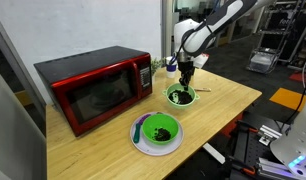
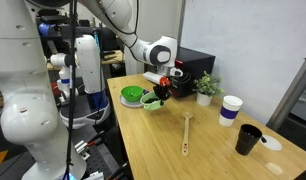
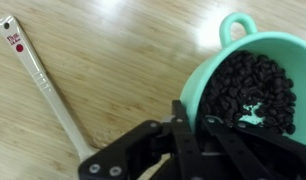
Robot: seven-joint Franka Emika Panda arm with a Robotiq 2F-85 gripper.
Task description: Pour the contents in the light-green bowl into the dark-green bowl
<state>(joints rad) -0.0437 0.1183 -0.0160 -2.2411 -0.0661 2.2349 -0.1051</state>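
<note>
The gripper is clamped on the rim of the light-green bowl, which holds a shallow layer of coffee beans. A wooden spatula lies nearby on the table. Nearer and to the left, the dark-green bowl sits on a white plate. A red microwave stands far left.

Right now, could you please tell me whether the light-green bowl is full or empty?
Neither: in the wrist view, dark contents cover only most of the light-green bowl's bottom.

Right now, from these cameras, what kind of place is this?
Probably a robotics lab with a mock kitchen bench: a red microwave on a wooden table, a second white robot beside it, lab equipment behind.
</note>
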